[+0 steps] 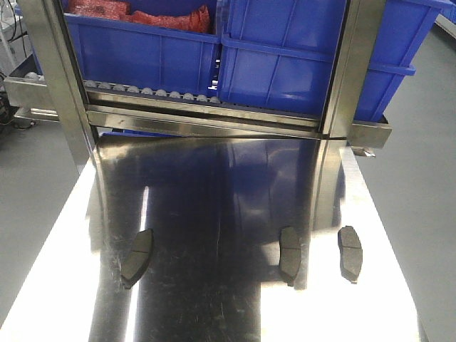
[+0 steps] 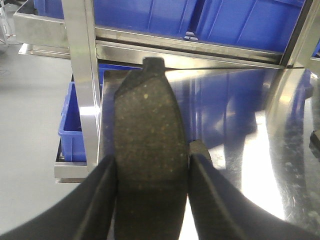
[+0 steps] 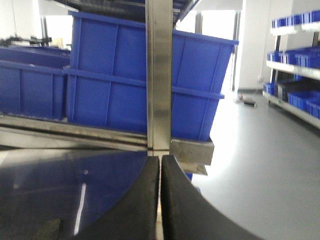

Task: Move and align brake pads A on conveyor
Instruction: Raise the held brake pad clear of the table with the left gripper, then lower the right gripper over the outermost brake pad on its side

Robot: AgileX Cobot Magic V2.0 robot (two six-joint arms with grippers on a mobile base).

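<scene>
Jaws of left gripper (image 2: 152, 160) pinch one flat, curved dark-grey brake pad (image 2: 147, 115) by its long edges over shiny steel table (image 2: 240, 115) — right gripper (image 3: 160, 162) jaws pressed together. Three more lie flat on it: left pad (image 1: 137, 258), middle pad (image 1: 290, 254), right pad (image 1: 350, 253).

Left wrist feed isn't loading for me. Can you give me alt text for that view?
The left hand grips a flat dark-grey curved brake pad by its long edges. Beyond it lie a shiny steel table and blue plastic bins on a steel rack.
</scene>
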